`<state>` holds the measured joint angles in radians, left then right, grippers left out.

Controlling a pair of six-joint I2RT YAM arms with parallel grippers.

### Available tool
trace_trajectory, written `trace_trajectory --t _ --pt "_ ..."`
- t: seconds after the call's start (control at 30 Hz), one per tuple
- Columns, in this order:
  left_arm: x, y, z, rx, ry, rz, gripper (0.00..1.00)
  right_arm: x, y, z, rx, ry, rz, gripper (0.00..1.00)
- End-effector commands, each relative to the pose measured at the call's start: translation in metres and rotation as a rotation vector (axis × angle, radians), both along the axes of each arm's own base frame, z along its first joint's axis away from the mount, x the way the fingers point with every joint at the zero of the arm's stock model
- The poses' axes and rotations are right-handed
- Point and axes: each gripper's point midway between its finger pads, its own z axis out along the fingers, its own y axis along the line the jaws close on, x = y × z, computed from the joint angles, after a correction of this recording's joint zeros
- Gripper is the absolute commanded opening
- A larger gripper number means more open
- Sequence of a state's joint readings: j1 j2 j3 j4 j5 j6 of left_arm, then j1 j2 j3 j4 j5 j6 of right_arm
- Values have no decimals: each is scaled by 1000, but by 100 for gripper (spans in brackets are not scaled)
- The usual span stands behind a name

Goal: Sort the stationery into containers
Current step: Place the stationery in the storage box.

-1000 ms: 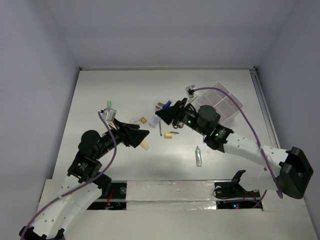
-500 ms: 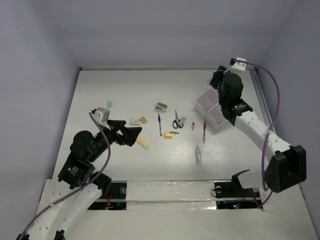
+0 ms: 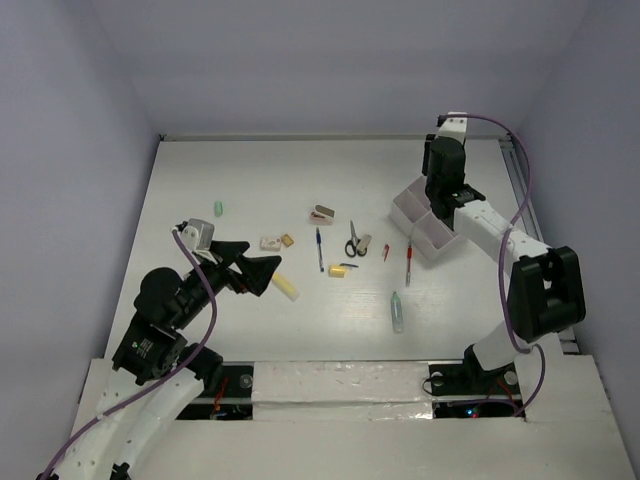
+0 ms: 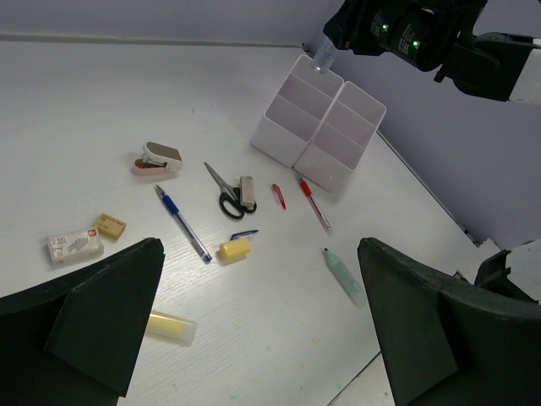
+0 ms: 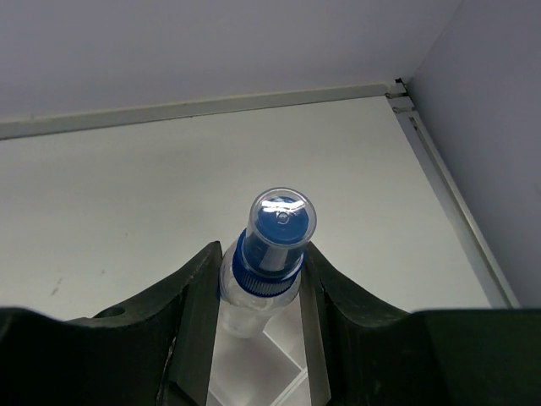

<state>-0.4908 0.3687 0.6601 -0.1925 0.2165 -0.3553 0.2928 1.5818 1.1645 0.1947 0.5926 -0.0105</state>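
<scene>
My right gripper (image 5: 260, 283) is shut on a clear tube with a blue cap (image 5: 275, 241), held upright over the white organizer tray (image 3: 432, 232) at the far right. A compartment of the tray (image 5: 279, 359) shows right below the tube. My left gripper (image 4: 260, 279) is open and holds nothing, hovering over the near left of the table. Ahead of it lie a yellow stick (image 4: 169, 326), a yellow cap (image 4: 235, 249), a blue pen (image 4: 182, 224), black-handled scissors (image 4: 224, 193), a red pen (image 4: 313, 203) and a green marker (image 4: 342, 275).
A small stapler (image 4: 158, 159), a white eraser (image 4: 74, 245) and a tan eraser (image 4: 110, 225) lie left of the pens. A small green piece (image 3: 218, 208) sits at the far left. The walls stand close behind and beside the tray.
My right arm swung from the middle of the table to above the tray, carrying the tube. My left gripper opened wide and drew back a little from the yellow stick.
</scene>
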Motion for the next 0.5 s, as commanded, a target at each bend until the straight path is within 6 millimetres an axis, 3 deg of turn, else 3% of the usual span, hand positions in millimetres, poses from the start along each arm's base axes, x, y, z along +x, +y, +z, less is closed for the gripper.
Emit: trace_trajectory --t 0.0,0.47 --pt "0 -1 3 -1 -33 -8 99 10 -11 40 -24 -119 -49 4" --pt "3 -4 -1 7 -16 -17 99 20 -21 22 -84 -105 -62 6"
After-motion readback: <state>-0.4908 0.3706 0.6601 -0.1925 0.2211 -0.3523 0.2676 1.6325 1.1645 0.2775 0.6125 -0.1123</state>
